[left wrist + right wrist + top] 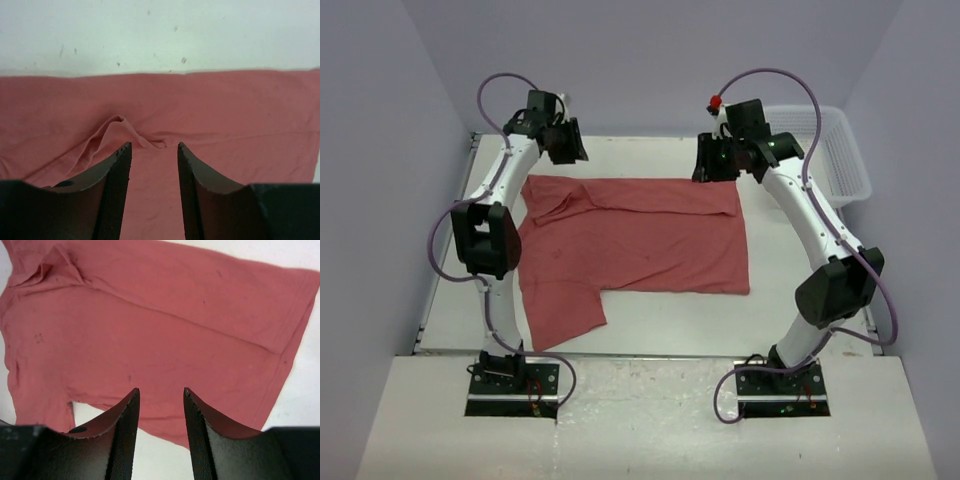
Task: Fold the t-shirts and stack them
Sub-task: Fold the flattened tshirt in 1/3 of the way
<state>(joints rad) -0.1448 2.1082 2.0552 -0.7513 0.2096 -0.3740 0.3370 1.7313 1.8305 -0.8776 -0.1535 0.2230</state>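
Note:
One brick-red t-shirt (pixel 640 240) lies spread on the white table, its far edge folded over into a strip and one sleeve (pixel 560 305) reaching toward the near left. My left gripper (pixel 565 150) hovers above the shirt's far left corner, open and empty. In the left wrist view the shirt (pixel 225 115) shows a small raised wrinkle (pixel 117 130) just ahead of the open gripper (pixel 153 145). My right gripper (pixel 717 165) hovers above the far right corner, open and empty. In the right wrist view the shirt (pixel 150 315) lies below the open gripper (pixel 161 390).
A white mesh basket (pixel 840 150) stands at the back right, beside the right arm. The white table (pixel 670 325) shows bare between the shirt and the arm bases. Lilac walls close in the back and both sides.

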